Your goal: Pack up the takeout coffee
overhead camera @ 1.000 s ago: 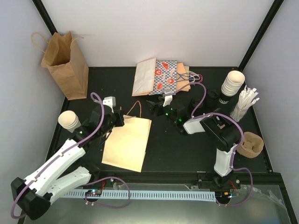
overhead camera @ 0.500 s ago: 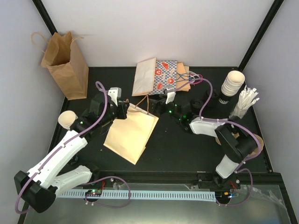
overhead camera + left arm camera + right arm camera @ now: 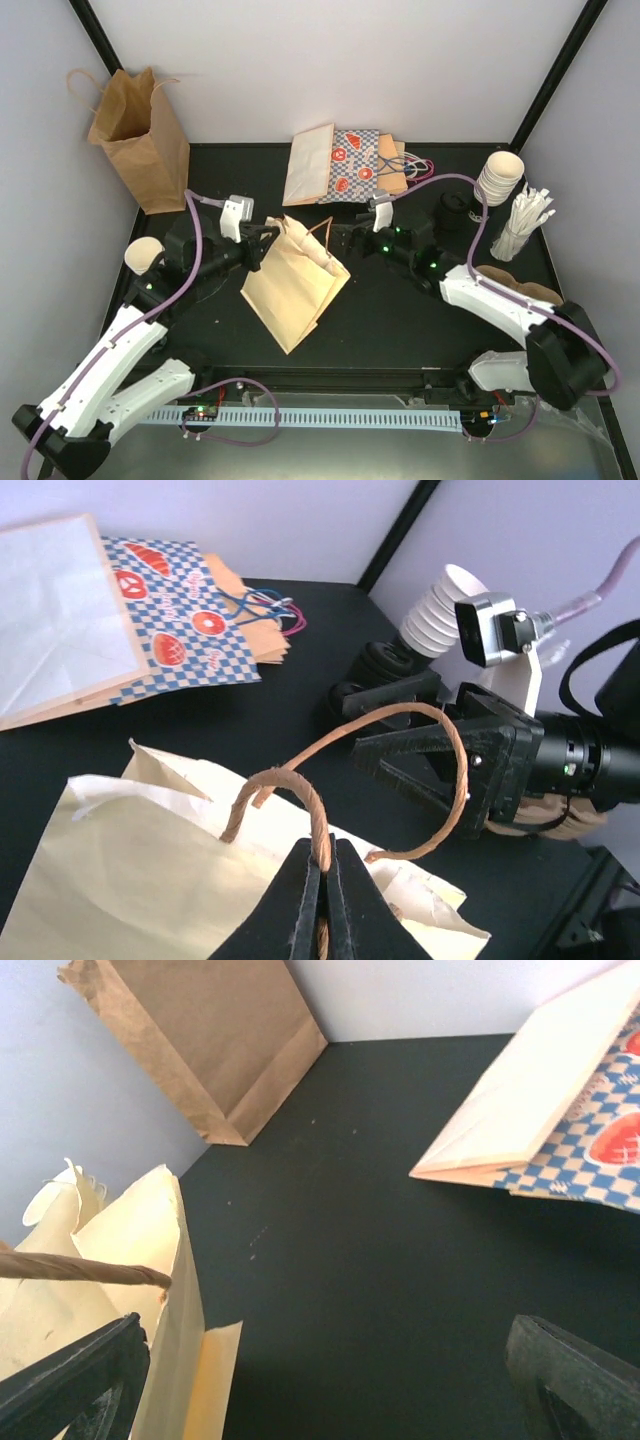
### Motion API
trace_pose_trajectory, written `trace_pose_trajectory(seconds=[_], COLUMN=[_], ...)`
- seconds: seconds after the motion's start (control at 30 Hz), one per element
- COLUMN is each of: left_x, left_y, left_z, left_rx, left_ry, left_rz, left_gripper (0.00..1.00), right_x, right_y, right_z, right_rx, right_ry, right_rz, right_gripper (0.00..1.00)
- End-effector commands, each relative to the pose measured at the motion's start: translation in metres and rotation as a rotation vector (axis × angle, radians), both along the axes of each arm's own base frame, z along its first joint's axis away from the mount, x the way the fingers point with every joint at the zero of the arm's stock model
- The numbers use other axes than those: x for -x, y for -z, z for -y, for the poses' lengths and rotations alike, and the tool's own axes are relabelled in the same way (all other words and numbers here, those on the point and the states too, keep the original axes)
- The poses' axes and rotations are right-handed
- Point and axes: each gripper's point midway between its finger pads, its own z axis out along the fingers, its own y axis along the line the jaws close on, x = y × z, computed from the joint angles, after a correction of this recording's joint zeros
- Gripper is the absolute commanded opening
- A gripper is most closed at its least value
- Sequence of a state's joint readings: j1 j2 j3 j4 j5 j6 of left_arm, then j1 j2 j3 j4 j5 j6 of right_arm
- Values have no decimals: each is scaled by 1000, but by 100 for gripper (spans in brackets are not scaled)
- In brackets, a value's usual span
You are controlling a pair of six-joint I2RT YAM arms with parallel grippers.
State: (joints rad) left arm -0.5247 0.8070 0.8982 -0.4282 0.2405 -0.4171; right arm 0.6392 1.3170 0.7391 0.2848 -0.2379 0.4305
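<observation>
The takeout coffee cups [image 3: 498,178] are stacked white at the back right, and also show in the left wrist view as the stack [image 3: 432,622]. One more white cup [image 3: 143,257] stands at the left edge. My left gripper [image 3: 272,238] [image 3: 322,868] is shut on the twisted paper handle [image 3: 290,788] of the cream bag [image 3: 295,285], holding its top off the table. My right gripper [image 3: 345,235] [image 3: 320,1390] stands open just right of the bag's mouth, one finger [image 3: 75,1380] near the bag's edge [image 3: 160,1290], holding nothing.
A brown bag [image 3: 140,135] stands at the back left. Flat bags [image 3: 345,165], one checkered, lie at the back middle. White sticks [image 3: 525,220], black lids [image 3: 455,210] and a brown cardboard piece [image 3: 515,285] sit on the right.
My left gripper has carried the cream bag's handle to the right and upward, tipping the bag up. The right arm has moved upward, towards the bag's mouth.
</observation>
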Motion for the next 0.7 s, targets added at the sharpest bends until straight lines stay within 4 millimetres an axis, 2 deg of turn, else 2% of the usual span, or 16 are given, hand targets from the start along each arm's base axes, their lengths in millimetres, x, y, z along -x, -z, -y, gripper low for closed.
trace_pose_trajectory(seconds=[0.0,0.13,0.37,0.53,0.67], left_x=[18,30,50,57,62], left_y=[-6,-1,-5,-2,-3], left_z=[6,9,17,19,21], left_rx=[38,72,121,130,138], left_ry=[94,144,239,271,302], left_rz=[48,53,48,41,42], left_gripper=[2,2,2,2,2], right_x=[17,27,50,65,77], right_y=[3,1,-8,-21,-24], right_z=[17,27,25,34,38], right_rx=[70,84,112,123,143], right_ry=[34,38,-33,-53,-78], right_rz=[-97,-110,-228,-221,-244], right_gripper=[100,100,100,100,100])
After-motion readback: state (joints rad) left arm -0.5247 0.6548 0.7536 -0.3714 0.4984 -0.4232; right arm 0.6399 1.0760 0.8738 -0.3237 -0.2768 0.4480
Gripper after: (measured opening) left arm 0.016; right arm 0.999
